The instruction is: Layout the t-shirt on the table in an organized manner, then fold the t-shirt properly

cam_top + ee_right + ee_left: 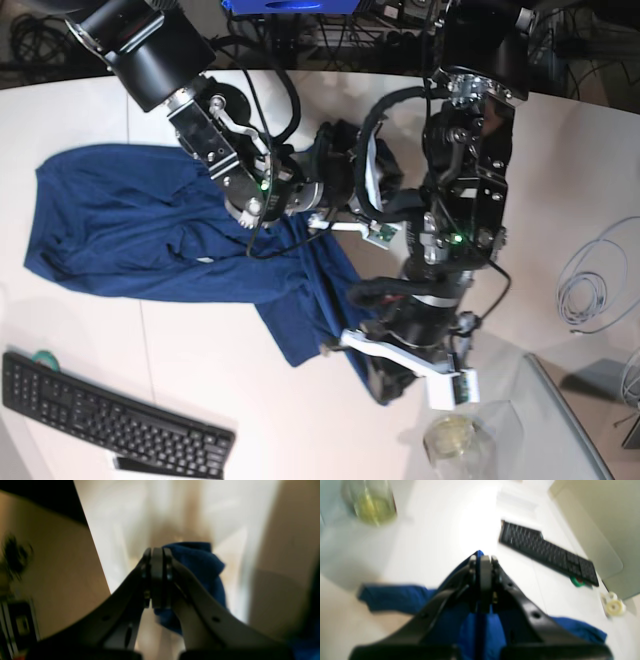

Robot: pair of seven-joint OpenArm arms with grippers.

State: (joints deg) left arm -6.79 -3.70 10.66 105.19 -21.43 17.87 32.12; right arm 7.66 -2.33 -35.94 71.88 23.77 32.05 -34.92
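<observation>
Base view: dark navy blue soft fabric t-shirt (150, 230) lies crumpled across the wide white smooth table (80, 110), one end bunched under both arms. Left gripper (485, 560) is clamped on t-shirt cloth; right gripper (157, 552) likewise pinches a blue fold. Black keyboard (110, 415) sits near the table's front edge, glass jar (455, 440) beside the left arm.

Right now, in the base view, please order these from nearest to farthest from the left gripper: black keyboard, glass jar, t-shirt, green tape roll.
From the left gripper:
1. t-shirt: pinched in the gripper itself, spreading away to the view's left.
2. glass jar: close by, at the bottom edge.
3. black keyboard: bottom left.
4. green tape roll: beyond the keyboard's far end, at the left edge.
</observation>
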